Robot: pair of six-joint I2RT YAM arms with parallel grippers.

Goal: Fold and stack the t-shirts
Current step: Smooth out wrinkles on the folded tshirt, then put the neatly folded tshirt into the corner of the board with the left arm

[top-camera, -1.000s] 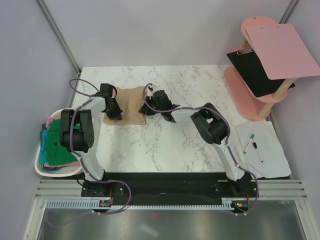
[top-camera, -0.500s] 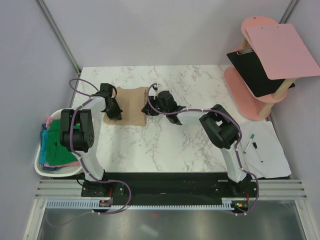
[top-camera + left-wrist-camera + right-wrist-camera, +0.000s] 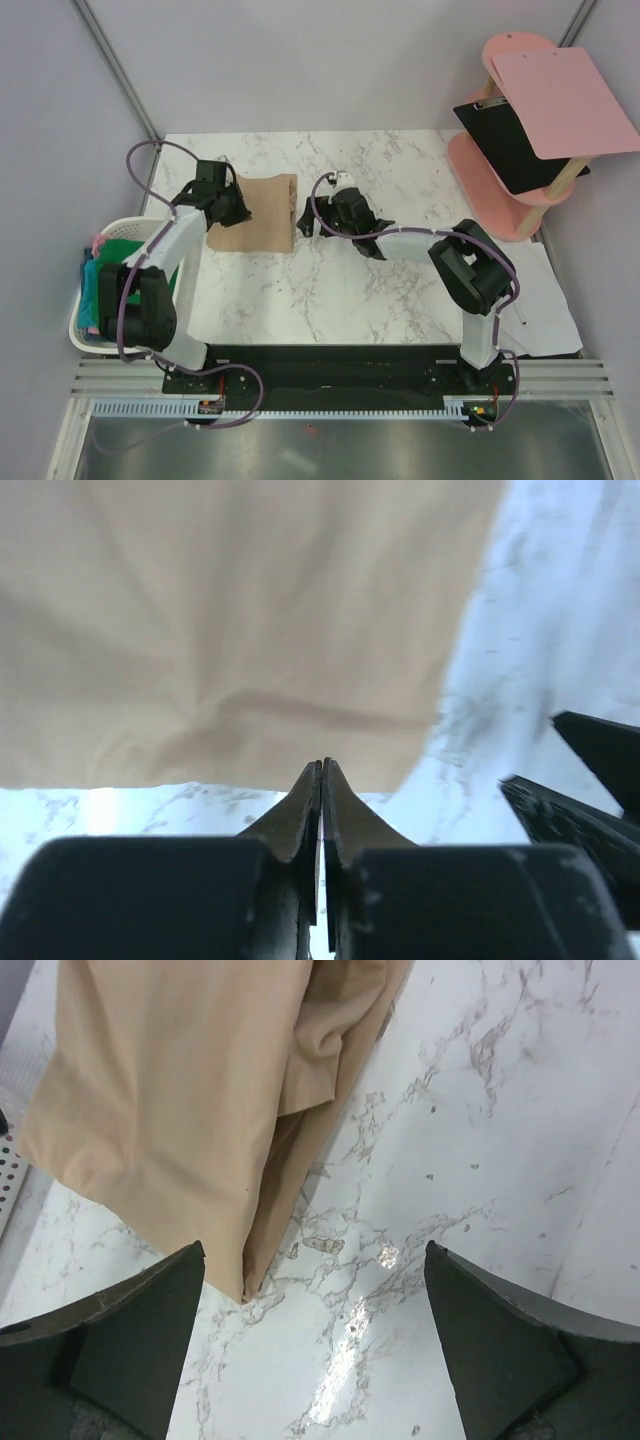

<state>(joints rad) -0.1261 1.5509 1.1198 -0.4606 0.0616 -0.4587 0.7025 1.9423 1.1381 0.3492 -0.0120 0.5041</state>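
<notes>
My left tool (image 3: 322, 768) is pinched together, arm reaching over the tan t-shirt's (image 3: 262, 212) left edge; my right tool (image 3: 312, 1252) gapes wide, hovering just right of it

Tan t-shirt (image 3: 262, 215), white grey-veined marble table (image 3: 330, 290), green t-shirt (image 3: 112, 250), white basket (image 3: 78, 332), black clipboard (image 3: 565, 100)

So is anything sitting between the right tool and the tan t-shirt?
Nothing visible. The right tool hangs open at the edge of the folded tan t-shirt, and only the marble table shows there.
</notes>
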